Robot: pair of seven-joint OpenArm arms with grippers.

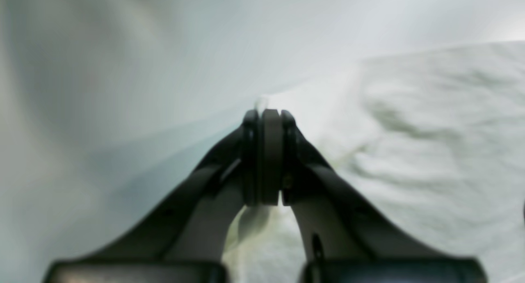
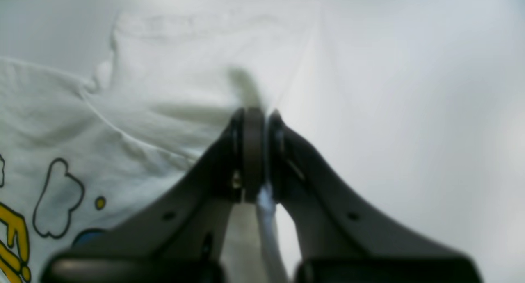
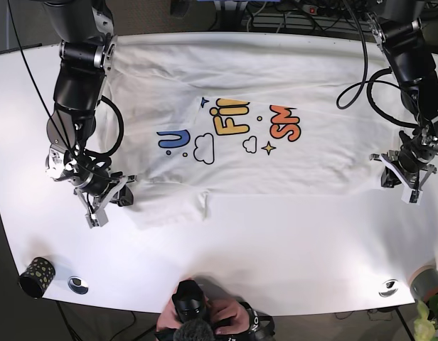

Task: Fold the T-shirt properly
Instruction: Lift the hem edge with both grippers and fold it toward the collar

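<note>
A white T-shirt [image 3: 290,85] with a colourful print [image 3: 230,128] lies spread sideways on the white table [image 3: 276,241]. In the base view my right gripper [image 3: 119,197] is at the lower-left sleeve [image 3: 169,207]. The right wrist view shows this gripper [image 2: 254,110] shut on a fold of the shirt [image 2: 172,82], with cloth pinched between its fingers. My left gripper [image 3: 395,177] is at the shirt's right edge. The left wrist view shows it [image 1: 270,110] shut at the edge of the shirt [image 1: 430,143], with a small bit of cloth at its tips.
A black dotted cup [image 3: 35,277] and a round metal disc [image 3: 78,285] sit at the front left corner. Another disc [image 3: 388,288] and a pot [image 3: 426,283] are at the front right. A person with a camera [image 3: 194,316] is at the front edge. Cables [image 3: 297,14] run along the back.
</note>
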